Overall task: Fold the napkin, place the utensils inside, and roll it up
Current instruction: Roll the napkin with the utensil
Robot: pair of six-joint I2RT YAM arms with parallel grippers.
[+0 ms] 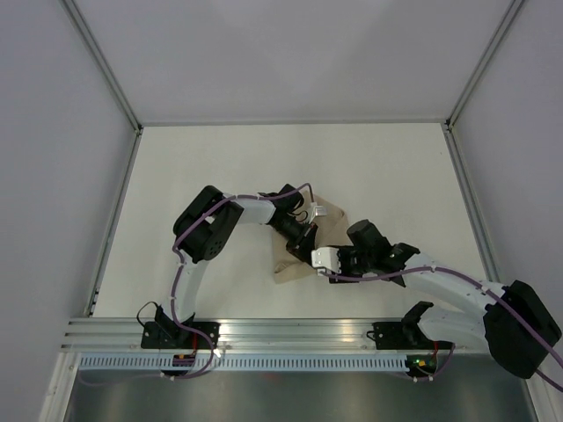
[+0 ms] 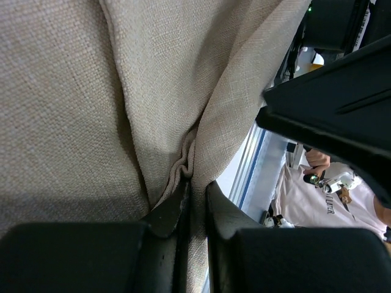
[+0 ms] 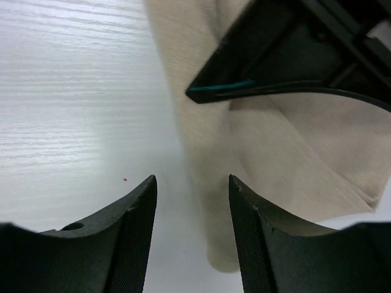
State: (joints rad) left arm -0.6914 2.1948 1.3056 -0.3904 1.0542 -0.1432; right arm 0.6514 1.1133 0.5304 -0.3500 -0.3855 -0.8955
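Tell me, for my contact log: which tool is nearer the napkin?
Left. The left tool is shut on the napkin; the right tool is open at its edge.

My left arm (image 1: 204, 230) rises from its base, folds at the elbow and reaches right. My left jaws are clamped tight on a pinched fold of the napkin (image 2: 91, 91). My right arm (image 1: 449, 281) extends left and low, wrist beside the left wrist; my right jaws stand parted.
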